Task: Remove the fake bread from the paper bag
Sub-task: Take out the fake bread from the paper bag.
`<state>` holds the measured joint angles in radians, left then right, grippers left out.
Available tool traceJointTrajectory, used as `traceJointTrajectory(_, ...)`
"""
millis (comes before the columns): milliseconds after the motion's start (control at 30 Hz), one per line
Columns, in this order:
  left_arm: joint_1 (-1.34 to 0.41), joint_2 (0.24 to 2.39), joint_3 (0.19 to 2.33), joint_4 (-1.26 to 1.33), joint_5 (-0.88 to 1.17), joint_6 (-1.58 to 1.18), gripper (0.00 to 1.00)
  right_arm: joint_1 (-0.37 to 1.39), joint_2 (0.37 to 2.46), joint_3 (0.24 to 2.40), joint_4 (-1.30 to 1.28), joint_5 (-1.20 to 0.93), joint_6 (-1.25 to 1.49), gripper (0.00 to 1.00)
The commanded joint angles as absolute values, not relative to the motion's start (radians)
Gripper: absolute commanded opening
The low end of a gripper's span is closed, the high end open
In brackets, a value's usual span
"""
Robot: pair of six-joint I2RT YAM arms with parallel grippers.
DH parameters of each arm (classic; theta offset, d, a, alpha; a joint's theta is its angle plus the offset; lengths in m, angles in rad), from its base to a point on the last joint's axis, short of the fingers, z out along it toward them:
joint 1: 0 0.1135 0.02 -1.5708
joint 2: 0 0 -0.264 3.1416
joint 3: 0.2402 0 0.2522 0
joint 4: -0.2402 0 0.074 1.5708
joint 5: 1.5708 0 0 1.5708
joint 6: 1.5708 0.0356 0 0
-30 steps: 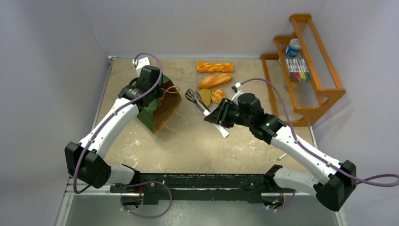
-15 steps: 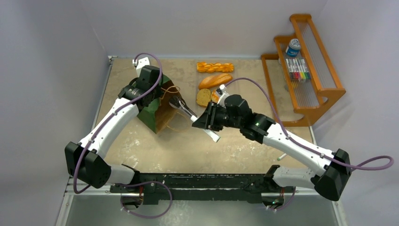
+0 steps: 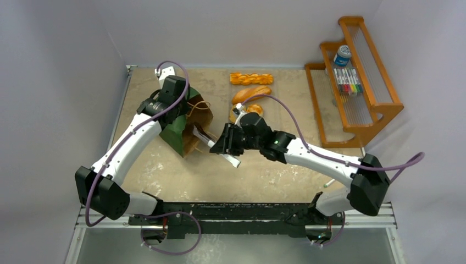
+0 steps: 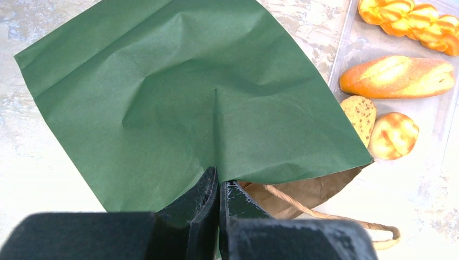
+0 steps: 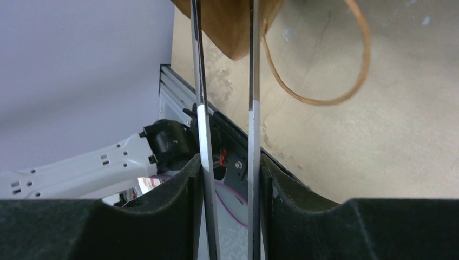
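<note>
The dark green paper bag (image 3: 175, 136) (image 4: 178, 92) lies on its side, brown mouth facing right. My left gripper (image 3: 184, 110) (image 4: 218, 184) is shut on the bag's upper mouth edge. My right gripper (image 3: 221, 146) (image 5: 227, 168) is shut on metal tongs (image 3: 202, 138) (image 5: 253, 81), whose tips reach into the bag's mouth. The bag's inside is hidden. Fake bread lies outside, to the right of the bag: a braided stick (image 3: 251, 78) (image 4: 411, 16), an oblong loaf (image 3: 251, 94) (image 4: 398, 77), a brown slice (image 3: 236, 113) (image 4: 361, 111) and a bun (image 3: 254, 108) (image 4: 394, 135).
A cord handle (image 5: 325, 97) (image 4: 325, 214) trails on the table in front of the bag's mouth. A wooden rack (image 3: 379, 104) at the right holds markers (image 3: 347, 81) and a can (image 3: 342, 55). A small white stick (image 3: 328, 183) lies near the right arm's base.
My right arm has swung left with the tongs, carrying their tips from beside the bread pieces into the bag's mouth. The left arm and bag have stayed put.
</note>
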<state>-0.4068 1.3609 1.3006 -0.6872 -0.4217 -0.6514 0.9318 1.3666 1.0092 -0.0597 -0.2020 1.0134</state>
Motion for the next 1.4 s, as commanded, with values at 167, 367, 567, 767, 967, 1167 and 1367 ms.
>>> traceJointTrajectory(167, -0.401, 1.327, 1.384, -0.766, -0.422, -0.641, 0.0, 0.937, 1.562, 1.215, 0.125, -0.245, 1.033, 0.4)
traceJointTrajectory(367, -0.402, 1.301, 1.393, -0.828, -0.453, -0.678, 0.0, 0.936, 1.676, 1.225, 0.214, -0.265, 1.067, 0.39)
traceJointTrajectory(567, -0.401, 1.276, 1.394, -0.869, -0.497, -0.72, 0.0, 0.937, 1.732, 1.187, 0.288, -0.261, 1.102, 0.38)
traceJointTrajectory(767, -0.401, 1.267, 1.429, -0.934, -0.569, -0.73, 0.0, 0.937, 1.742, 1.127, 0.313, -0.263, 1.103, 0.39)
traceJointTrajectory(967, -0.402, 1.259, 1.424, -0.953, -0.585, -0.741, 0.0, 0.936, 1.761, 1.083, 0.331, -0.281, 1.11, 0.38)
traceJointTrajectory(1167, -0.402, 1.252, 1.395, -0.932, -0.561, -0.751, 0.0, 0.937, 1.773, 1.095, 0.335, -0.286, 1.121, 0.38)
traceJointTrajectory(1367, -0.402, 1.241, 1.366, -0.896, -0.521, -0.774, 0.0, 0.925, 1.794, 1.112, 0.38, -0.307, 1.221, 0.38)
